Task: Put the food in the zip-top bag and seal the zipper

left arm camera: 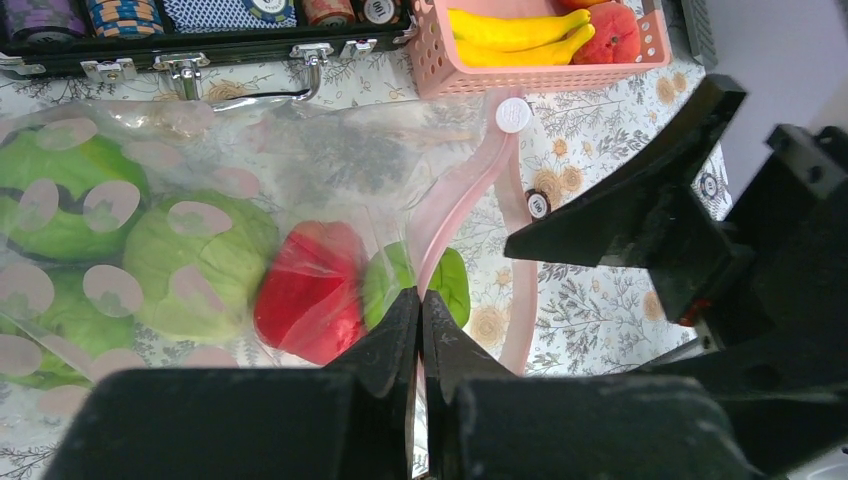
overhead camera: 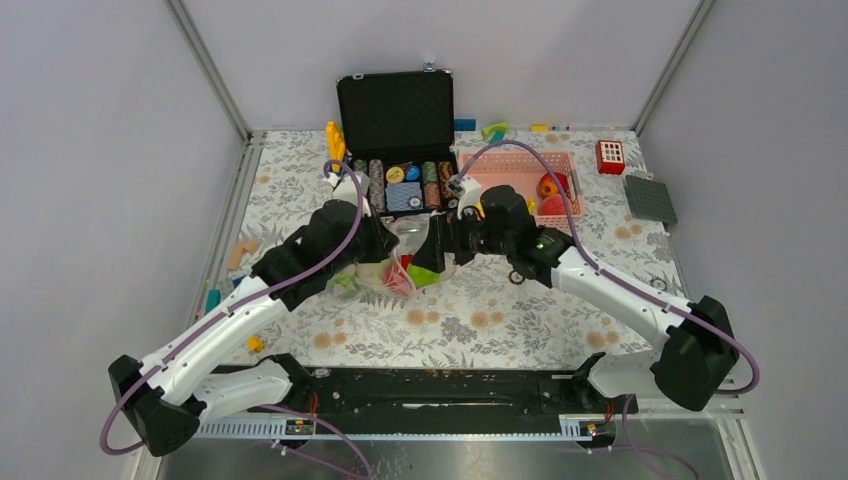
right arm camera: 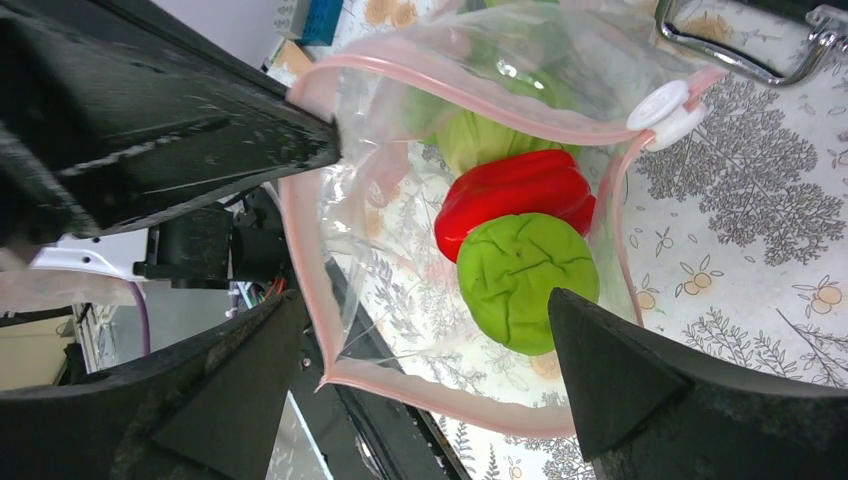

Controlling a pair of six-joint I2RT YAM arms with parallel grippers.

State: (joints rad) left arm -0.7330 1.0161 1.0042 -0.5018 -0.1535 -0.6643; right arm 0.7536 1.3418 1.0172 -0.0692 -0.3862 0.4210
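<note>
The zip-top bag (left arm camera: 330, 160) lies on the table with its mouth held open toward my right gripper. Inside lie green cabbages (left arm camera: 195, 265), a red pepper (left arm camera: 310, 290) and one more cabbage (right arm camera: 525, 280) near the mouth. My left gripper (left arm camera: 420, 300) is shut on the pink zipper (left arm camera: 470, 195) strip at the mouth's upper edge. My right gripper (right arm camera: 430, 300) is open and empty, its jaws spread just in front of the mouth. The white slider (right arm camera: 665, 105) sits at one end of the zipper. Yellow bananas (left arm camera: 515, 30) and red fruit (left arm camera: 615, 35) lie in the basket.
A pink mesh basket (overhead camera: 500, 160) stands behind my right gripper. An open black case (overhead camera: 395, 110) with poker chips stands behind the bag. A loose chip (left arm camera: 537, 203) lies near the bag. Small blocks lie along the table's left edge and back.
</note>
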